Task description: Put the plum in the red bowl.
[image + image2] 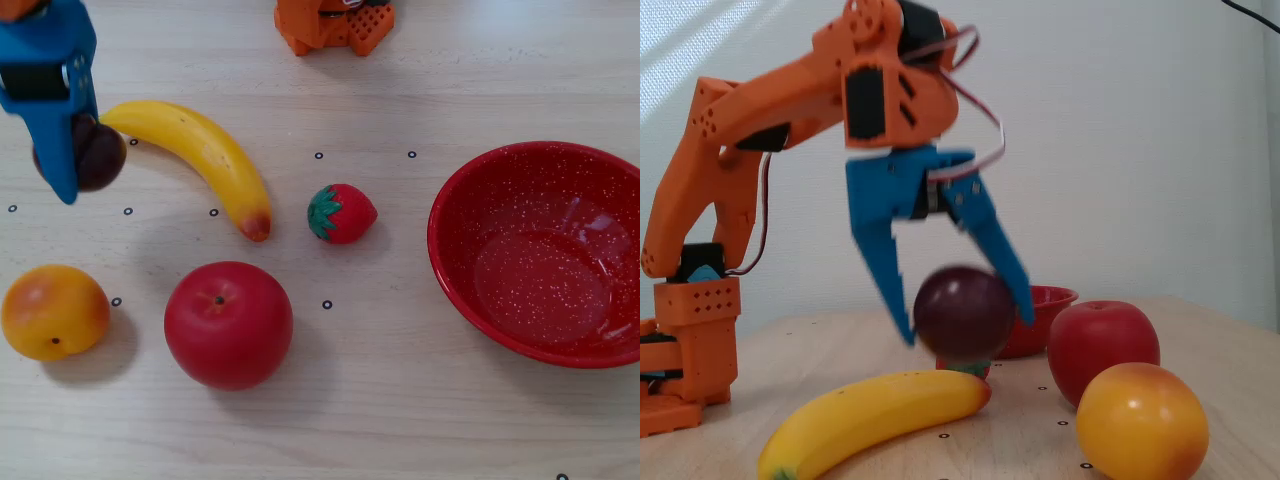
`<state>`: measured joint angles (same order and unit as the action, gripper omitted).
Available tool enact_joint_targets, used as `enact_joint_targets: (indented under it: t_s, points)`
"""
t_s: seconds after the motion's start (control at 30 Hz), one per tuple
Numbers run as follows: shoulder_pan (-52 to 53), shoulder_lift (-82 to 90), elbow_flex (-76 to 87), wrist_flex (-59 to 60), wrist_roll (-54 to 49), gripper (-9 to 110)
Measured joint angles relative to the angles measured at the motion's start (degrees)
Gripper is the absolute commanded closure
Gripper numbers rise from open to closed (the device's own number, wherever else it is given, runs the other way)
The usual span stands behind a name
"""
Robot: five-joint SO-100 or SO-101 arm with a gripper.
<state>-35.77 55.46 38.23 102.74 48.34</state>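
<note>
Gripper state: I have the blue gripper (962, 325) closed on the plum (964, 311); in a fixed view one finger runs down each side of it.

Plum position: it is between the fingertips and off the table (400, 420). The side-on fixed view shows it hanging above the banana (875, 415). From above, the plum (98, 152) sits at the far left, just beside the banana's (195, 150) stem end.

Relation that matters: in the top-down fixed view the red bowl (470, 185) lies well apart to the right of my gripper (70, 165), across the whole spread of fruit. Between them I see the banana, the strawberry (342, 213) and, nearer the bottom edge, the red apple (228, 323). The orange-yellow fruit (53, 311) sits below the gripper, off the line.

Plum axis: it is close to round, so I see no long axis worth steering by. I cannot make out its crease or which way it points.

Bowl: empty, mouth up.

Next move, as I judge it: carry the plum rightward, high enough to clear the strawberry and the bowl's near rim, before letting go.

Risk: a round, glossy fruit may slip.
</note>
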Motion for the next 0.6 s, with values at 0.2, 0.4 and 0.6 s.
enact_joint_targets:
  t_s: [0.2, 0.4, 0.6]
  points:
    - [9.6, 6.5, 0.0, 0.0, -7.2, 101]
    - [24.8, 13.9, 0.0, 0.0, -17.7, 101]
    - [44.1, 18.2, -2.6, 0.0, -28.6, 101]
